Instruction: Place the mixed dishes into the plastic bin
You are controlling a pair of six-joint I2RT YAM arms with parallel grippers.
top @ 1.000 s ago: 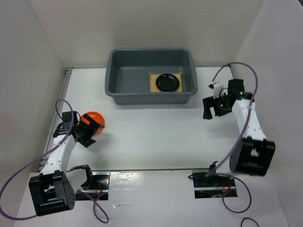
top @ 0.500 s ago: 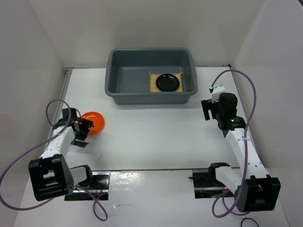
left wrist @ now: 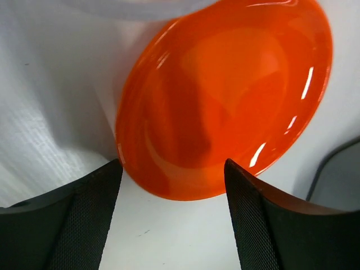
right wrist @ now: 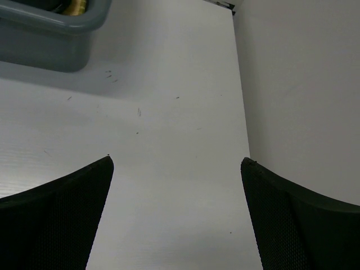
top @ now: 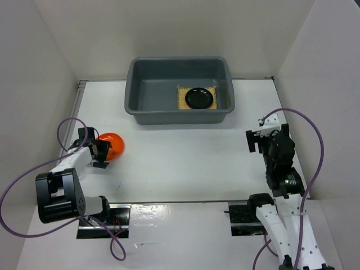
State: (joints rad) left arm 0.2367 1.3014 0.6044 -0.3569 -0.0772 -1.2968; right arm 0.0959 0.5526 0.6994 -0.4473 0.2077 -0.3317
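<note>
The blue-grey plastic bin (top: 179, 90) stands at the back middle; its corner shows in the right wrist view (right wrist: 50, 28). Inside it a black shallow dish (top: 199, 98) rests on the yellow woven mat (top: 216, 100). The orange plate (top: 112, 144) lies on the table at the left and fills the left wrist view (left wrist: 225, 95). My left gripper (top: 102, 153) is open, low by the plate's near left rim, its fingers (left wrist: 73, 225) either side of the rim edge, holding nothing. My right gripper (top: 259, 140) is open and empty over bare table at the right (right wrist: 177, 214). The clear cups are not in view.
White walls enclose the table on the left, back and right; the right wall (right wrist: 304, 84) is close to my right gripper. Purple cables loop from both arms. A seam and two black mounting plates (top: 250, 220) lie at the near edge.
My left arm has drawn back and down to the plate's left side. My right gripper has risen and turned, still to the right of the bin. The plate has stayed in place.
</note>
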